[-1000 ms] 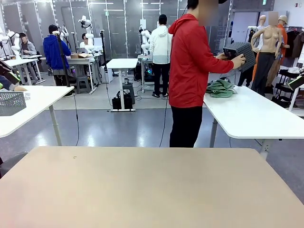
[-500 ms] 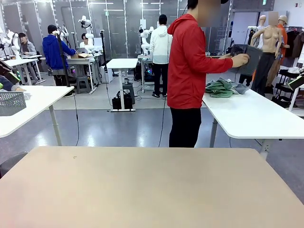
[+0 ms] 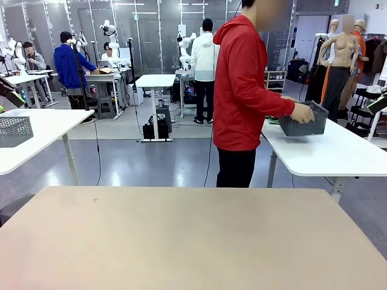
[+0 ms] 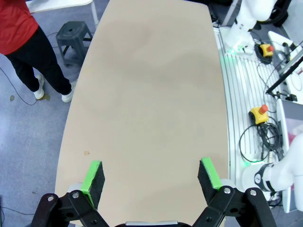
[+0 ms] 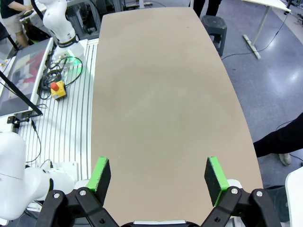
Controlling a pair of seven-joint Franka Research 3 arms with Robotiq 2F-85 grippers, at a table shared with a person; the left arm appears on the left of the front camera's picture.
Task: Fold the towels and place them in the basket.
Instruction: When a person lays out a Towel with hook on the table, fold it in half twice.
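A person in a red top stands beyond my table, at a white side table (image 3: pixel 338 151) on the right. Their hand holds the dark grey mesh basket (image 3: pixel 305 122) down on that table. A sliver of green towel (image 3: pixel 272 121) shows just left of the basket; the rest of the towels is hidden. My left gripper (image 4: pixel 151 177) hangs open above the bare beige table (image 4: pixel 151 94), with nothing between its green pads. Over the same table, my right gripper (image 5: pixel 158 175) is also open and holds nothing.
The beige table (image 3: pixel 181 241) in front of me is bare. Another grey mesh basket (image 3: pixel 15 130) sits on a white table at the far left. A stool (image 4: pixel 71 35) stands by the person's legs off the table's far edge. Other people work farther back.
The person brought the basket down from chest height onto the white side table, where the pile of towels lay. That pile is now almost fully hidden. Neither gripper moved.
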